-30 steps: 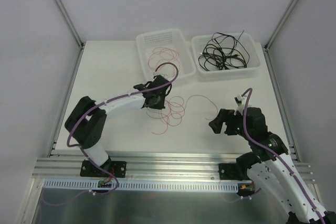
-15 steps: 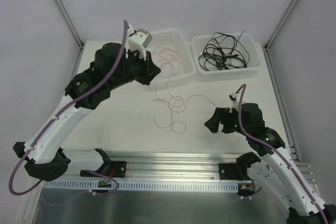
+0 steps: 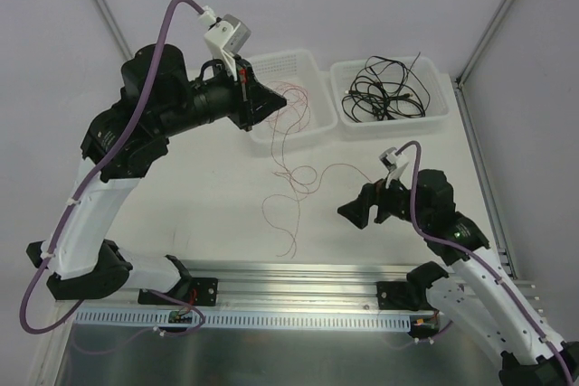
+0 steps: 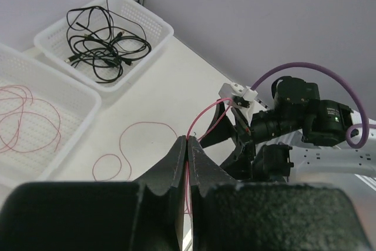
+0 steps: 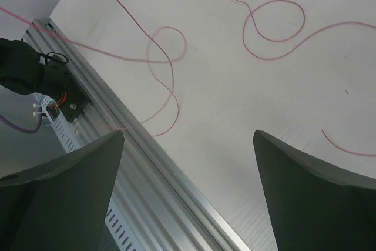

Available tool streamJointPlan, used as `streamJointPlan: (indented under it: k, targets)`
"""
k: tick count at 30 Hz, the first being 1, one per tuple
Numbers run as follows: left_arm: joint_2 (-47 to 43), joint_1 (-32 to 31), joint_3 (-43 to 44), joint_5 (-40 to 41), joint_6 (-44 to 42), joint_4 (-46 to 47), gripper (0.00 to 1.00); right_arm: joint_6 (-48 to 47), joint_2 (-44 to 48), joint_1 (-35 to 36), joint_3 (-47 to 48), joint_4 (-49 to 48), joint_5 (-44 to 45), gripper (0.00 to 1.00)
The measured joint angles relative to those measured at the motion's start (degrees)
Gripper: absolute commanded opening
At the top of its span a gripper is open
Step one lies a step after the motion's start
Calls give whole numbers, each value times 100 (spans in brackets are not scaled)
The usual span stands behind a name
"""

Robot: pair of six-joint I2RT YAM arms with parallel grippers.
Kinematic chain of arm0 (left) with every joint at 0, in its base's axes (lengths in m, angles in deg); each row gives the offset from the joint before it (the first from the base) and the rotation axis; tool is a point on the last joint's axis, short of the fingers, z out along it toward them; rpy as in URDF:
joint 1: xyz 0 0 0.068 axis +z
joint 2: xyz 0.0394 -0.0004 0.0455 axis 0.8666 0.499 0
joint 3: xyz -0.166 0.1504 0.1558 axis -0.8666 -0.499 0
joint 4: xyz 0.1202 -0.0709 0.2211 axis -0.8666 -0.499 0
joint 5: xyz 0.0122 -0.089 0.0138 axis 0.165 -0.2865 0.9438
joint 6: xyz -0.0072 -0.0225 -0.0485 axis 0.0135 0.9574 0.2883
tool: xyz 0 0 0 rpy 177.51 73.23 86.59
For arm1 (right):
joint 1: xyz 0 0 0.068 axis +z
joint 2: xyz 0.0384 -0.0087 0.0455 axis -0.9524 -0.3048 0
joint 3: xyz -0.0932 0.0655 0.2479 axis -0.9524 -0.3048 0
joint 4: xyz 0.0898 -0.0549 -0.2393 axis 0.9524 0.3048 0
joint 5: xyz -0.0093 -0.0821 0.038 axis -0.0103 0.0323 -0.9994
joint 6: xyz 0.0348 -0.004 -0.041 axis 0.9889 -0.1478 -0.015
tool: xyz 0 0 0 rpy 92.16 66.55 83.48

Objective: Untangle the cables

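Note:
My left gripper [image 3: 267, 102] is raised high beside the left basket and is shut on a thin red cable [image 3: 291, 189] that hangs down from it to the table. In the left wrist view the red cable [image 4: 200, 119] runs out between the closed fingertips of the left gripper [image 4: 188, 140]. More red cable [image 3: 291, 97] lies in the left basket [image 3: 312, 65]. A bundle of black cables [image 3: 382, 92] lies in the right basket [image 3: 436, 110]. My right gripper [image 3: 355, 212] is open and empty, low over the table right of the red loops [image 5: 167, 69].
The two white baskets stand side by side at the table's far edge. An aluminium rail [image 3: 289, 282] runs along the near edge, also seen in the right wrist view [image 5: 147, 171]. Frame posts rise at the far corners.
My left arm has risen and swung back toward the left basket, lifting the red cable so its loops stretch out and hang. My right gripper has shifted slightly left and forward.

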Motion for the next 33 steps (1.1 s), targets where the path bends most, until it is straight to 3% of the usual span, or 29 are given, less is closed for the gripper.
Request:
streamJointPlan:
  k: [10,19,26,33]
  targets:
    - [243,0,540,-96,61,-219,0,-59,-883,227,0,-881,-203,97]
    - [1244,420,2308,168,57,33,0,-22,223,295,-203,-525,365,97]
    - [1827,1471,2417,160,240,966,0,-151,935,295,-201,214,811,97]
    - [2636,1665,2400,627,-190,1757,0,-221,949,295,-201,605,955,97]
